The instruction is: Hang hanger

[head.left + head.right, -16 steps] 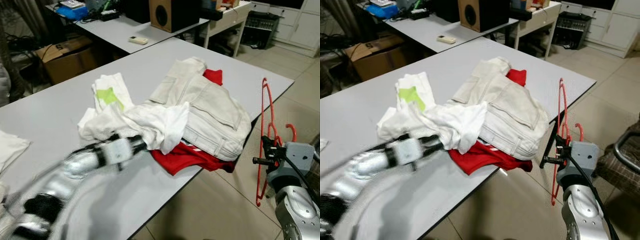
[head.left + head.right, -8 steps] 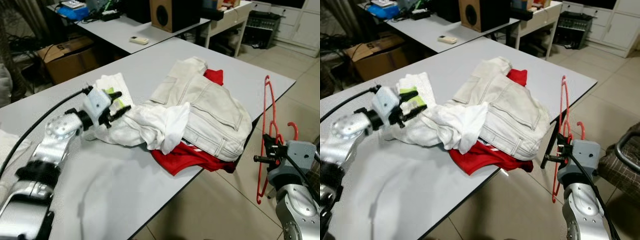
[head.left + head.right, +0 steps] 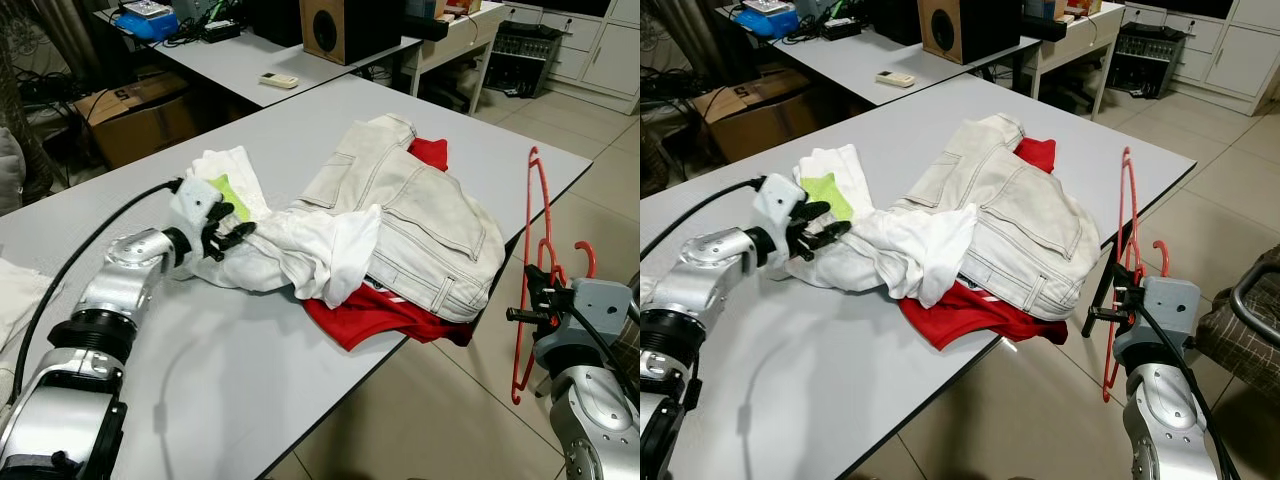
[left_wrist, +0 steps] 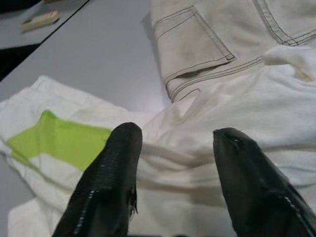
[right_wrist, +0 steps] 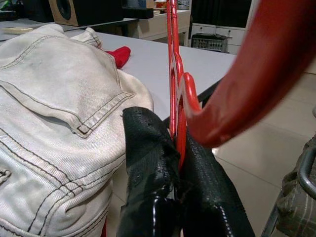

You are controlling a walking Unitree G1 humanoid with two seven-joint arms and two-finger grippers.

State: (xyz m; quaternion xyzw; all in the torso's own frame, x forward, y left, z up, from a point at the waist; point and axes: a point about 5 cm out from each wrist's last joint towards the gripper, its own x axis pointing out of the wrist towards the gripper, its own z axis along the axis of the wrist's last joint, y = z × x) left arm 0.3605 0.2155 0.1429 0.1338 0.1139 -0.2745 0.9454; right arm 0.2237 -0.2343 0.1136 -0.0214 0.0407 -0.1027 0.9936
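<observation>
Two grippers at work. Right gripper [image 5: 175,148]: fingers pinched shut on the red hanger [image 3: 532,250], clamping its wire near the hook; it is held off the right edge of the table [image 3: 330,120], upright, hook end curling by the wrist, the long frame standing above and hanging below the grip, clear of the floor. Left gripper [image 4: 173,143]: fingers spread apart, nothing between them, tips poised just over the white shirt [image 3: 300,250] at the left side of the clothes heap, close to or touching the cloth; which, I cannot tell. White shirt: crumpled, a green print [image 3: 827,194] showing on a fold just beside the left fingers. Pale jeans [image 3: 420,215]: lying over the heap's right half, back pocket up, overlapped by the shirt's edge. Red garment [image 3: 375,310]: beneath both, one corner out at the near table edge, another at the far side. Beyond: second table with a speaker [image 3: 345,25] and remote [image 3: 277,80]; cardboard box [image 3: 130,115] on the floor at left. Step in hand, as judged: hanger secured, left arm reaching to take a garment, so the task is in its early part with nothing yet on the hanger. Next move calls for closing the left fingers on a single layer of the shirt, near collar or shoulder, lifting it free of the jeans, then bringing the hanger across to meet it. Risk: dragging the jeans along.
</observation>
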